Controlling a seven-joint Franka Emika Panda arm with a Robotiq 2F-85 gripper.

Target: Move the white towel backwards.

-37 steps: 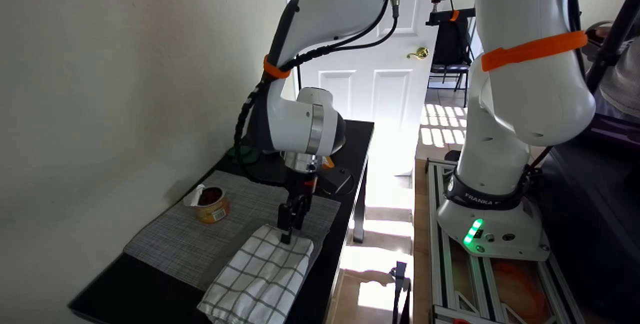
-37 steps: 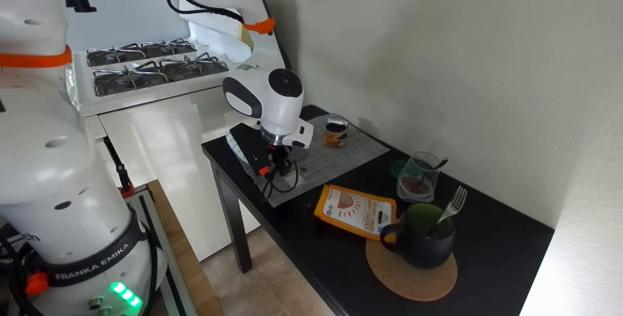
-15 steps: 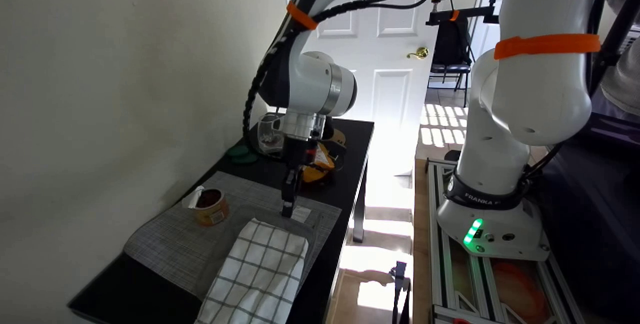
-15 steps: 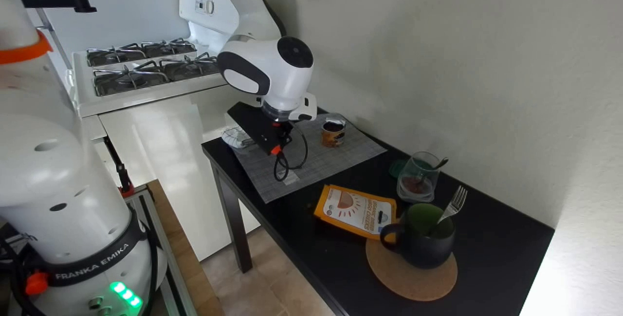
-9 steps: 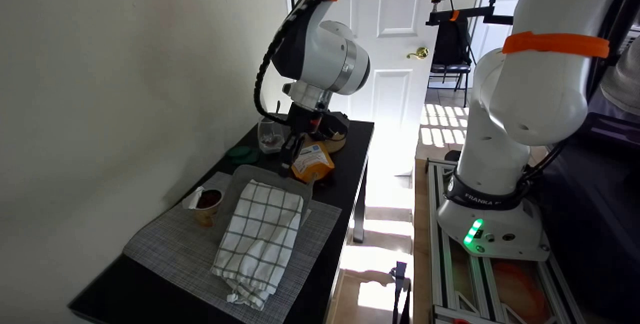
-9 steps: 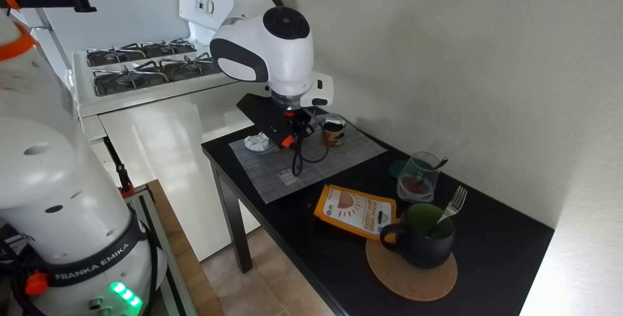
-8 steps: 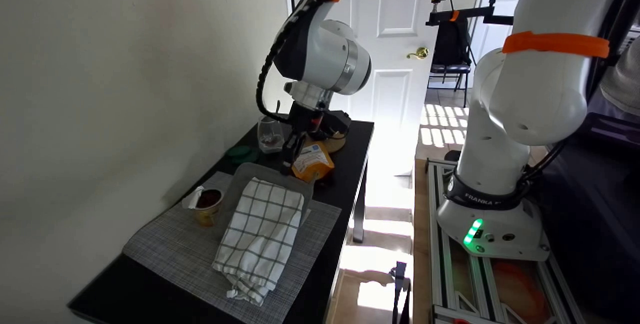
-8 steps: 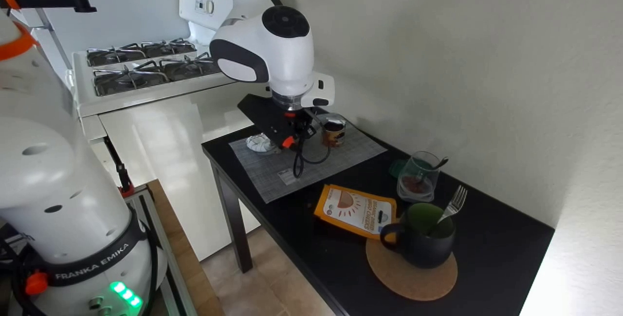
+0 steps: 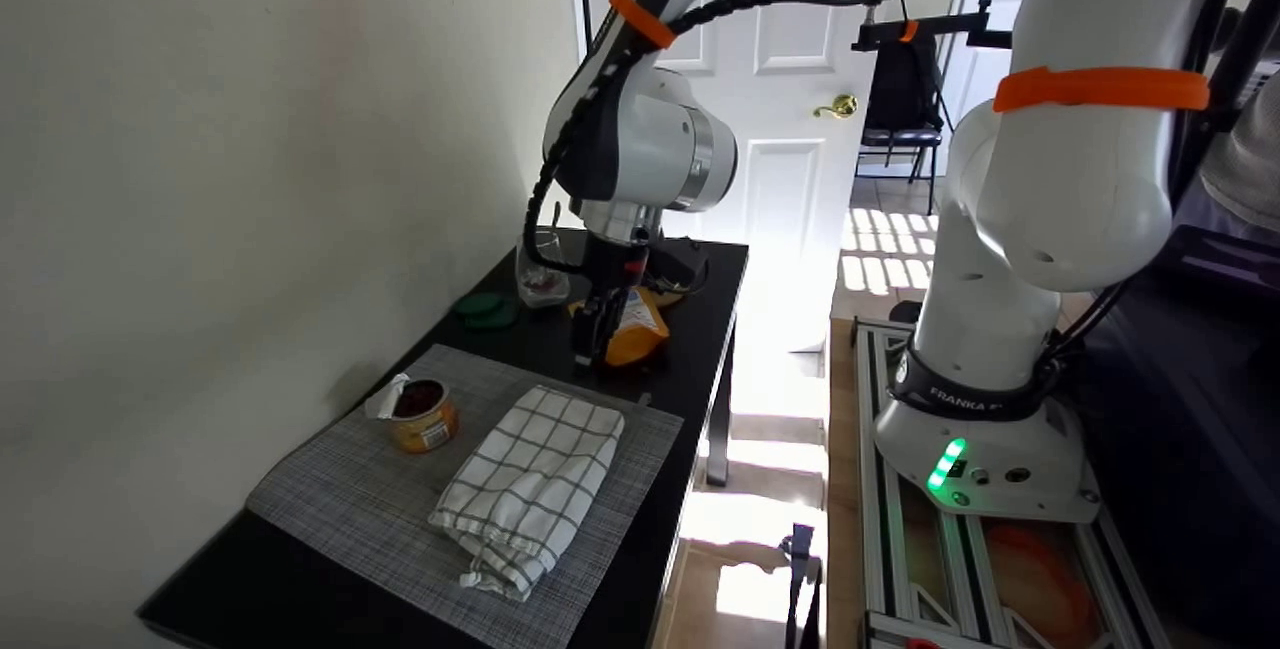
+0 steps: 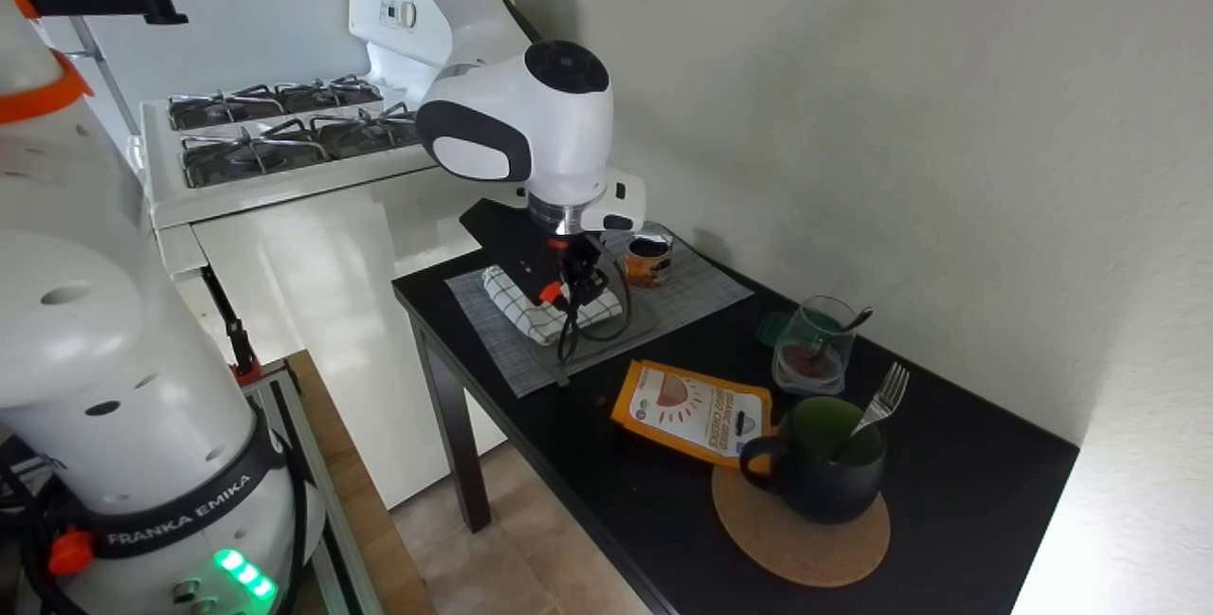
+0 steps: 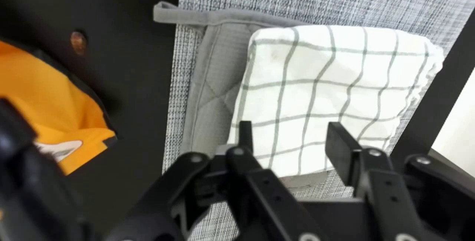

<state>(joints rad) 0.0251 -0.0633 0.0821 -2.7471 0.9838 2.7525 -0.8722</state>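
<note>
white towel (image 9: pixel 540 479): lies on the placemat (image 9: pixel 350 489), over a grey quilted pad (image 11: pixel 213 118), rumpled at one end.
strap (image 11: pixel 185 15): belongs to the pad, pokes past the placemat's edge over the black surface (image 10: pixel 654 511).
fingers (image 11: pixel 342 153): spread apart, nothing between them; I have them hanging above the placemat, clear of the towel.
can (image 9: pixel 425 424): on the placemat, apart from the towel.
pouch (image 10: pixel 697 414): off the placemat, near its strap-side edge.
step: no grip, towel at rest; I'd call it release-and-clear, though lining up for a pull is possible.
next: if this spot counts as back, I go straight up off the placemat. If not, lower at the strap-side edge, pinch towel and pad together, pull level.
</note>
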